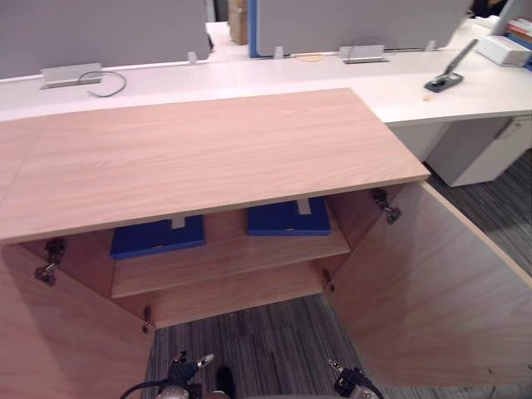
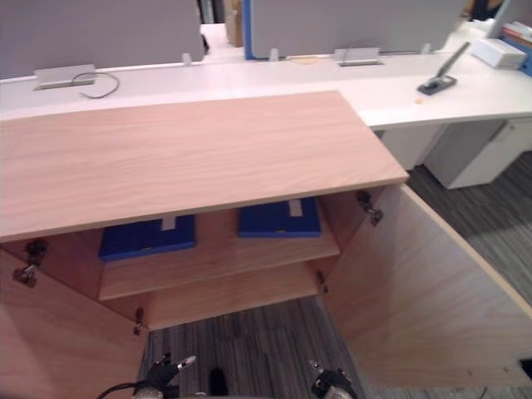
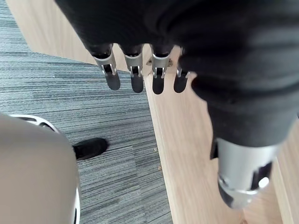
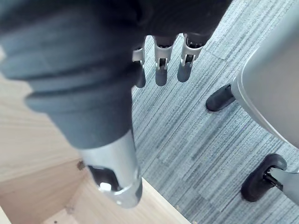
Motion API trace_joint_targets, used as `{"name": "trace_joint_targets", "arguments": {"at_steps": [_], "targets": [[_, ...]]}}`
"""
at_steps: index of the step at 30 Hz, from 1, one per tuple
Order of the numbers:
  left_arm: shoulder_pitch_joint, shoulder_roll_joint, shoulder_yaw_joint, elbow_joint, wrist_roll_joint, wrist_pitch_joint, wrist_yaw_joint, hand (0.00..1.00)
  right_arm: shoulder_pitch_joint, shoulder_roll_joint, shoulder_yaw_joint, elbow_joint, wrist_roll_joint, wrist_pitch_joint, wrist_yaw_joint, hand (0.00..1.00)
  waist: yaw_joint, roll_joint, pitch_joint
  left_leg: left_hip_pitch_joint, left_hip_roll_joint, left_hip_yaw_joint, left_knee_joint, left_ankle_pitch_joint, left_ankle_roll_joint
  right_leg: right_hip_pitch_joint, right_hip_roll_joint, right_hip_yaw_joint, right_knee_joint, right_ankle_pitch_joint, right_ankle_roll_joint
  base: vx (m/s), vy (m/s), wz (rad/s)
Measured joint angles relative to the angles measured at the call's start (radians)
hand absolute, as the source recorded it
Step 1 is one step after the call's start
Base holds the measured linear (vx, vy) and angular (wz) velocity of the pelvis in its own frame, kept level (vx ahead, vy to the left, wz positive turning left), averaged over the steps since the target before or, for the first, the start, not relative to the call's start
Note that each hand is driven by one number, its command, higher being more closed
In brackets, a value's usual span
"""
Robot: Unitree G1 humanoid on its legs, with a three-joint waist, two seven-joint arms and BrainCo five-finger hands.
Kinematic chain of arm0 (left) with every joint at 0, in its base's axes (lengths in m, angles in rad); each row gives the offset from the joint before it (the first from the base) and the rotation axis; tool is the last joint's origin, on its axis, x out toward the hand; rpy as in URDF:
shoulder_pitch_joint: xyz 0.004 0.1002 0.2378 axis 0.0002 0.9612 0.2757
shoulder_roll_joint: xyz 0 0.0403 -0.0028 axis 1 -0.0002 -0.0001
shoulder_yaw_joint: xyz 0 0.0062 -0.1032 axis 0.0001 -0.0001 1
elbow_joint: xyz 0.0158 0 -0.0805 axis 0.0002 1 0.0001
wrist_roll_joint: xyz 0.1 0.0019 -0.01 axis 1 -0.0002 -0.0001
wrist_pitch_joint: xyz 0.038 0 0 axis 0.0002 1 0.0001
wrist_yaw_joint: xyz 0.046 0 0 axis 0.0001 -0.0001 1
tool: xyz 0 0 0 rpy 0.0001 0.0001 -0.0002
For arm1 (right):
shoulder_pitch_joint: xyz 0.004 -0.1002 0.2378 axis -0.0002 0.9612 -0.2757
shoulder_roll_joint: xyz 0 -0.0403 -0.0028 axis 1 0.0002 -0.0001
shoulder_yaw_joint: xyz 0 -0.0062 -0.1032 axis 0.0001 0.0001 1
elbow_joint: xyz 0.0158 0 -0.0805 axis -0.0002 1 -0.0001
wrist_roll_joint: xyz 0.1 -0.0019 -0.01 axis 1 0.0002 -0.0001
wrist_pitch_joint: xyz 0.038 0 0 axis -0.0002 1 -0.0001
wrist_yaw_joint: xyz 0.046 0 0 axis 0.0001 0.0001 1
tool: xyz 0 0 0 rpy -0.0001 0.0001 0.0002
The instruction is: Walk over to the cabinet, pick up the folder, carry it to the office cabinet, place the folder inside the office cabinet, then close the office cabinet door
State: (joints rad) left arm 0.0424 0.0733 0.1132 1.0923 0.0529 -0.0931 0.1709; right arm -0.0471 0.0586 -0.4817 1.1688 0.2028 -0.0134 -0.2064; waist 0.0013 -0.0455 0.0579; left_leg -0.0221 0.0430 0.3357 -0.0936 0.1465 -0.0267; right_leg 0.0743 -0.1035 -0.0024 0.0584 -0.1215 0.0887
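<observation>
Two blue folders lie flat on the upper shelf (image 1: 224, 259) of the wooden office cabinet (image 1: 208, 150): one on the left (image 1: 158, 236), one on the right (image 1: 288, 219). Both cabinet doors stand wide open, the left door (image 1: 58, 332) and the right door (image 1: 432, 283). My left hand (image 1: 181, 368) hangs low in front of the cabinet, near the left door's edge, fingers (image 3: 135, 79) straight and holding nothing. My right hand (image 1: 349, 382) hangs low by the right door, its fingers (image 4: 161, 70) relaxed and empty above the carpet.
Behind the cabinet runs a white desk (image 1: 249, 75) with grey partition screens, a cable (image 1: 106, 81), a black desk tool (image 1: 445, 80) and a white box (image 1: 504, 50). A white pedestal (image 1: 482, 154) stands under the desk at right. Grey striped carpet (image 1: 249, 341) lies between the doors.
</observation>
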Motion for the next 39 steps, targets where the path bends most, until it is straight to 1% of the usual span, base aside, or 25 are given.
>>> {"name": "trace_joint_targets", "arguments": {"at_steps": [3, 4, 6, 8, 11, 13, 14, 15, 16, 17, 19, 20, 22, 23, 24, 25, 26, 27, 28, 30, 32, 34, 36, 37, 39], "targets": [[0.0, -0.002, 0.0, 0.0, 0.023, -0.001, 0.001, 0.0, 0.017, 0.002, -0.01, -0.024, 0.016, -0.01, -0.009, 0.0, -0.007, 0.004, -0.002, 0.009, 0.011, 0.041, 0.0, -0.014, -0.012, -0.009, 0.005, 0.039, -0.01, 0.019, 0.002, -0.05, -0.011, -0.43], [0.0, -0.005, 0.0, -0.001, 0.027, -0.002, 0.002, 0.0, 0.027, 0.002, -0.012, -0.04, 0.019, -0.011, -0.013, 0.0, -0.012, 0.004, -0.003, 0.01, 0.012, 0.047, 0.0, -0.015, -0.011, -0.012, 0.005, 0.046, -0.009, 0.021, 0.002, -0.05, -0.013, -0.28], [-0.002, -0.007, 0.0, -0.002, 0.034, -0.004, 0.004, 0.0, 0.042, 0.004, -0.044, -0.052, 0.028, -0.012, -0.016, 0.0, -0.012, 0.004, -0.003, 0.015, 0.013, 0.056, 0.0, -0.017, -0.01, -0.015, 0.005, 0.056, -0.004, 0.023, 0.006, -0.05, -0.017, -0.2], [0.0, -0.009, 0.001, -0.003, 0.034, -0.006, 0.011, 0.0, 0.061, 0.005, -0.046, -0.06, 0.038, -0.012, -0.023, 0.0, -0.012, 0.006, -0.003, 0.031, 0.015, 0.081, 0.0, -0.024, -0.009, -0.015, 0.005, 0.067, 0.001, 0.028, 0.013, -0.04, -0.017, -0.36], [0.001, -0.015, 0.006, -0.003, 0.035, -0.009, 0.019, 0.0, 0.065, 0.008, -0.044, -0.083, 0.052, -0.013, -0.03, 0.0, -0.009, 0.009, -0.003, 0.057, 0.031, 0.15, 0.0, -0.039, -0.009, -0.034, 0.013, 0.085, 0.007, 0.055, 0.019, -0.06, -0.034, -0.74], [0.0, -0.019, 0.011, -0.005, 0.035, -0.01, 0.02, 0.0, 0.058, 0.016, -0.025, -0.106, 0.051, -0.014, -0.031, 0.0, 0.0, 0.012, -0.003, 0.07, 0.05, 0.211, 0.0, -0.049, -0.004, -0.07, 0.022, 0.056, 0.031, 0.076, 0.011, -0.09, -0.064, -0.94], [0.001, -0.021, 0.011, -0.009, 0.036, -0.011, 0.021, 0.0, 0.058, 0.018, 0.006, -0.118, 0.051, -0.016, -0.031, 0.0, -0.001, 0.018, 0.0, 0.079, 0.057, 0.238, 0.0, -0.052, -0.004, -0.093, 0.014, -0.028, 0.053, 0.08, 0.004, -0.11, -0.1, -0.72], [0.0, -0.026, 0.01, -0.015, 0.036, -0.011, 0.02, 0.0, 0.058, 0.017, 0.014, -0.123, 0.051, -0.017, -0.031, 0.0, -0.007, 0.018, 0.002, 0.09, 0.061, 0.257, 0.0, -0.053, -0.003, -0.107, -0.007, -0.124, 0.077, 0.073, -0.012, -0.13, -0.094, -0.7], [0.0, -0.034, 0.009, -0.025, 0.036, -0.011, 0.021, 0.0, 0.061, 0.017, 0.014, -0.131, 0.051, -0.017, -0.032, 0.0, -0.008, 0.019, 0.004, 0.112, 0.06, 0.28, 0.0, -0.058, -0.008, -0.114, -0.054, -0.257, 0.121, 0.064, -0.027, -0.09, -0.07, -0.5], [-0.001, -0.04, 0.008, -0.025, 0.036, -0.011, 0.022, 0.0, 0.062, 0.017, 0.016, -0.134, 0.051, -0.017, -0.032, 0.0, -0.009, 0.021, 0.003, 0.131, 0.062, 0.293, 0.0, -0.064, -0.016, -0.109, -0.075, -0.343, 0.148, 0.059, -0.035, -0.05, -0.043, -0.38], [-0.003, -0.052, 0.007, -0.025, 0.035, -0.012, 0.025, 0.0, 0.062, 0.013, 0.037, -0.135, 0.051, -0.017, -0.035, 0.0, -0.01, 0.023, 0.003, 0.141, 0.069, 0.303, 0.001, -0.063, -0.024, -0.106, -0.088, -0.412, 0.163, 0.029, -0.06, 0.02, -0.065, -0.18], [-0.008, -0.059, 0.007, -0.024, 0.035, -0.012, 0.025, 0.0, 0.058, 0.012, 0.037, -0.135, 0.051, -0.017, -0.036, 0.0, -0.009, 0.027, 0.003, 0.14, 0.073, 0.306, 0.002, -0.061, -0.032, -0.1, -0.108, -0.494, 0.177, 0.013, -0.078, 0.06, -0.059, -0.16], [-0.014, -0.06, 0.007, -0.022, 0.035, -0.012, 0.026, 0.0, 0.057, 0.01, 0.032, -0.135, 0.051, -0.017, -0.036, 0.0, -0.007, 0.035, 0.008, 0.14, 0.082, 0.314, 0.005, -0.058, -0.039, -0.095, -0.133, -0.584, 0.196, 0.007, -0.087, 0.07, -0.038, -0.25], [-0.018, -0.059, 0.007, -0.016, 0.035, -0.008, 0.026, 0.0, 0.054, 0.006, 0.03, -0.135, 0.05, -0.016, -0.036, 0.0, -0.006, 0.033, 0.008, 0.141, 0.087, 0.316, 0.007, -0.057, -0.042, -0.094, -0.14, -0.612, 0.208, 0.007, -0.09, 0.06, -0.055, -0.25], [-0.024, -0.055, 0.007, 0.0, 0.035, -0.006, 0.027, 0.0, 0.054, -0.003, 0.022, -0.131, 0.05, -0.015, -0.036, 0.0, -0.012, 0.036, 0.01, 0.143, 0.093, 0.319, 0.011, -0.056, -0.048, -0.094, -0.133, -0.609, 0.206, 0.006, -0.085, 0.06, -0.055, -0.2], [-0.027, -0.052, 0.007, 0.004, 0.035, -0.003, 0.028, 0.0, 0.054, -0.008, 0.011, -0.128, 0.05, -0.015, -0.036, 0.0, -0.012, 0.035, 0.009, 0.143, 0.098, 0.322, 0.014, -0.056, -0.055, -0.094, -0.119, -0.603, 0.197, 0.018, -0.066, 0.04, -0.054, -0.31], [-0.024, -0.048, 0.01, 0.007, 0.035, -0.001, 0.029, 0.0, 0.051, -0.017, -0.003, -0.119, 0.05, -0.015, -0.036, 0.0, -0.008, 0.034, 0.006, 0.145, 0.111, 0.337, 0.021, -0.053, -0.061, -0.087, -0.093, -0.588, 0.157, 0.04, -0.043, 0.05, -0.051, -0.42], [-0.019, -0.044, 0.011, 0.006, 0.035, 0.0, 0.031, 0.0, 0.045, -0.023, -0.007, -0.107, 0.051, -0.015, -0.037, 0.0, -0.008, 0.04, -0.001, 0.145, 0.124, 0.343, 0.027, -0.055, -0.065, -0.074, -0.064, -0.573, 0.102, 0.067, -0.044, 0.1, -0.089, -0.67], [-0.012, -0.035, 0.016, 0.006, 0.035, 0.002, 0.032, 0.0, 0.039, -0.032, -0.006, -0.101, 0.052, -0.016, -0.037, 0.0, -0.009, 0.038, -0.004, 0.146, 0.14, 0.346, 0.034, -0.06, -0.072, -0.056, -0.024, -0.551, 0.022, 0.108, -0.046, 0.08, -0.063, -0.63], [-0.003, -0.025, 0.033, 0.007, 0.033, 0.008, 0.033, 0.0, 0.021, -0.044, -0.005, -0.095, 0.056, -0.02, -0.038, 0.0, -0.009, 0.031, -0.007, 0.146, 0.152, 0.364, 0.047, -0.07, -0.084, -0.039, 0.008, -0.51, -0.058, 0.149, -0.053, 0.08, -0.077, -0.72], [0.001, -0.022, 0.051, 0.007, 0.021, 0.01, 0.037, 0.0, 0.02, -0.06, -0.006, -0.1, 0.057, -0.029, -0.041, 0.0, -0.012, 0.027, -0.009, 0.15, 0.158, 0.378, 0.07, -0.081, -0.083, -0.037, 0.015, -0.478, -0.079, 0.158, -0.055, 0.06, -0.074, -0.57], [0.006, -0.023, 0.058, 0.007, 0.008, 0.01, 0.04, 0.0, 0.02, -0.085, -0.003, -0.112, 0.057, -0.034, -0.048, 0.0, -0.008, 0.028, -0.008, 0.165, 0.176, 0.392, 0.122, -0.11, -0.089, -0.031, 0.019, -0.43, -0.08, 0.158, -0.055, 0.03, -0.07, -0.59], [0.011, -0.028, 0.073, 0.006, -0.011, 0.01, 0.04, 0.0, 0.017, -0.1, 0.005, -0.152, 0.056, -0.047, -0.054, 0.0, -0.009, 0.034, -0.011, 0.17, 0.193, 0.396, 0.169, -0.138, -0.088, -0.028, 0.025, -0.398, -0.081, 0.158, -0.055, 0.04, -0.061, -0.56], [0.011, -0.032, 0.073, 0.004, -0.011, 0.01, 0.04, 0.0, 0.013, -0.116, 0.019, -0.196, 0.053, -0.055, -0.059, 0.0, -0.011, 0.04, -0.012, 0.174, 0.204, 0.403, 0.195, -0.155, -0.094, -0.033, 0.029, -0.373, -0.081, 0.159, -0.057, 0.02, -0.023, -0.46], [0.009, -0.032, 0.073, -0.003, -0.012, 0.01, 0.04, 0.0, 0.004, -0.139, 0.047, -0.246, 0.052, -0.062, -0.062, 0.0, -0.012, 0.046, -0.009, 0.181, 0.214, 0.415, 0.216, -0.174, -0.093, -0.035, 0.031, -0.351, -0.081, 0.161, -0.059, 0.02, -0.001, -0.45]]}}
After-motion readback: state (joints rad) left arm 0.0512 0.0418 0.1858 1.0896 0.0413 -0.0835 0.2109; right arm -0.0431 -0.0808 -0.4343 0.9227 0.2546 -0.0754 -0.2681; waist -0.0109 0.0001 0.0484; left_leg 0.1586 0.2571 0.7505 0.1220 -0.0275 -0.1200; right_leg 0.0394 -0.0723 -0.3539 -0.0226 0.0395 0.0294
